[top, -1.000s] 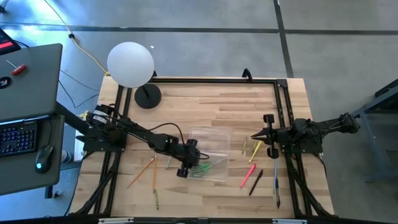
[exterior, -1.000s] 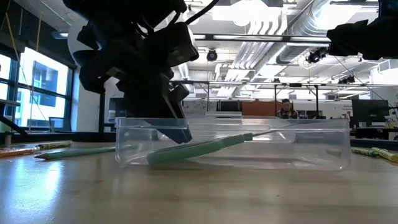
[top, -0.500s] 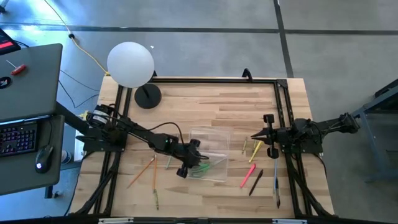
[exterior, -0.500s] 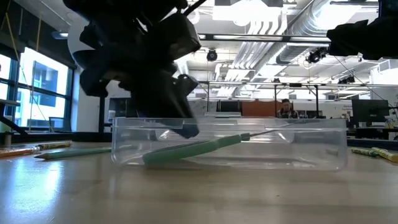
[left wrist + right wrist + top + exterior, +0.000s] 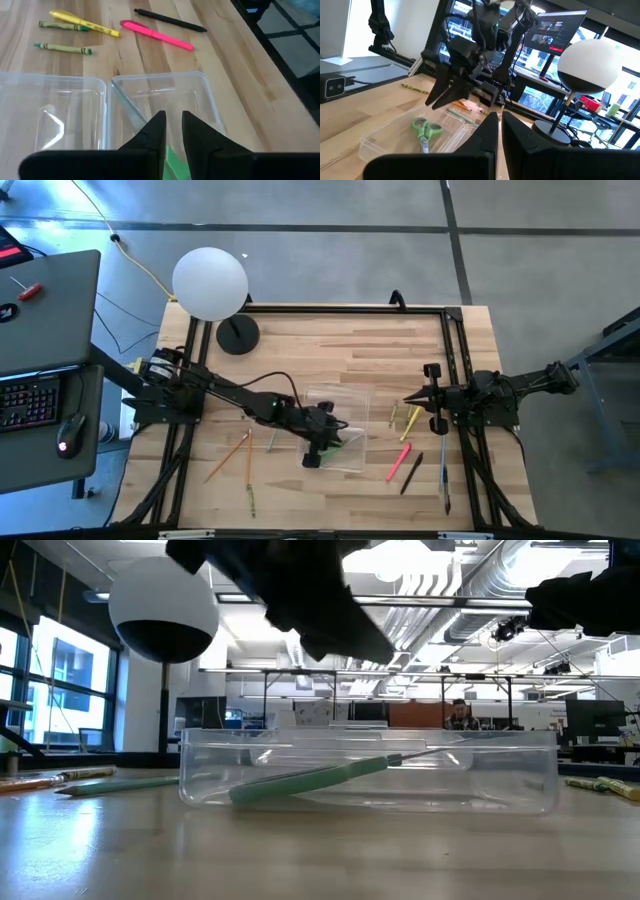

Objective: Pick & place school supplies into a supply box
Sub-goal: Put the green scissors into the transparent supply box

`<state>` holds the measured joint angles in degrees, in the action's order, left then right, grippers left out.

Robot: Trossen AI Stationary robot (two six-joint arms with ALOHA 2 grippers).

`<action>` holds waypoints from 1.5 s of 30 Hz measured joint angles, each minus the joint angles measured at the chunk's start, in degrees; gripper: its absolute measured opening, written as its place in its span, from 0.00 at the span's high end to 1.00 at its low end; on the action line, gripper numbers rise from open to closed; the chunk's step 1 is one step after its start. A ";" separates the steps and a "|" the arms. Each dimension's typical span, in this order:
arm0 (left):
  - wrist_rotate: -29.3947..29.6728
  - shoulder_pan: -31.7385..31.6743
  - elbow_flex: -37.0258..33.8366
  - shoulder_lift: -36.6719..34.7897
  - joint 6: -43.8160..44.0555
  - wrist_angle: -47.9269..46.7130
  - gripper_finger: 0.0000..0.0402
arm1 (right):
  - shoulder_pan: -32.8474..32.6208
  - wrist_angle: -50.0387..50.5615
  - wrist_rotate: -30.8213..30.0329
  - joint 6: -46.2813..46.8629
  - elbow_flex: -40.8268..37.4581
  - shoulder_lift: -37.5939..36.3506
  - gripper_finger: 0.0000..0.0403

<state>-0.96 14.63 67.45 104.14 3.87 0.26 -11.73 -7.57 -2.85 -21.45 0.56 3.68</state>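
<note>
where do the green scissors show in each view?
High: scissors inside the clear box, mostly under the left gripper.
Low: lying slanted in the box.
Left wrist: green sliver between the fingers.
Right wrist: flat in the box.
Shared landmark: the clear box.

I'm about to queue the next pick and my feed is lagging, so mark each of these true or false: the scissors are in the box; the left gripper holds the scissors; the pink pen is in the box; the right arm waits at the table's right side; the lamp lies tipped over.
1. The green-handled scissors lie inside the clear supply box. True.
2. The left gripper holds the scissors. False: it hangs above the box, holding nothing.
3. The pink pen is in the box. False: it lies on the table to the box's right.
4. The right gripper waits at the table's right side. True.
5. The globe lamp lies tipped over. False: it stands upright.
</note>
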 joint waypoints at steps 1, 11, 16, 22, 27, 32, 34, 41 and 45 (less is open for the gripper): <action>0.15 0.00 0.54 0.00 0.36 -0.86 0.78 | -0.01 0.00 0.00 0.00 0.00 0.00 0.99; 3.04 0.00 0.81 3.61 2.82 -1.17 0.76 | -0.02 -0.02 0.00 -0.02 0.00 -0.02 0.99; 3.85 0.00 0.88 6.68 3.10 -0.21 0.69 | 0.00 -0.04 0.00 -0.02 0.00 0.02 0.99; 5.54 0.00 0.88 6.71 5.42 -0.34 0.62 | -0.02 -0.04 0.00 -0.02 0.00 0.09 0.99; 4.12 -0.02 0.86 7.83 5.65 0.20 0.62 | -0.02 -0.03 0.00 -0.04 0.00 0.07 0.99; 1.57 -0.02 0.82 9.53 7.06 -0.25 0.65 | -0.02 -0.04 0.00 -0.04 0.00 0.09 0.99; 1.37 0.00 0.82 9.95 7.13 -0.38 0.67 | -0.02 -0.04 0.00 -0.02 0.00 0.00 0.99; -0.27 -0.02 0.86 9.40 7.05 -1.90 0.73 | -0.02 -0.07 -0.09 -0.04 0.00 0.07 0.99; -0.28 -0.02 1.73 9.40 6.95 -1.71 0.76 | -0.02 -0.07 -0.17 -0.02 0.00 0.07 0.99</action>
<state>-1.24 14.61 69.18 113.54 10.82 -1.45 -11.75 -7.64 -3.03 -21.47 0.56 3.75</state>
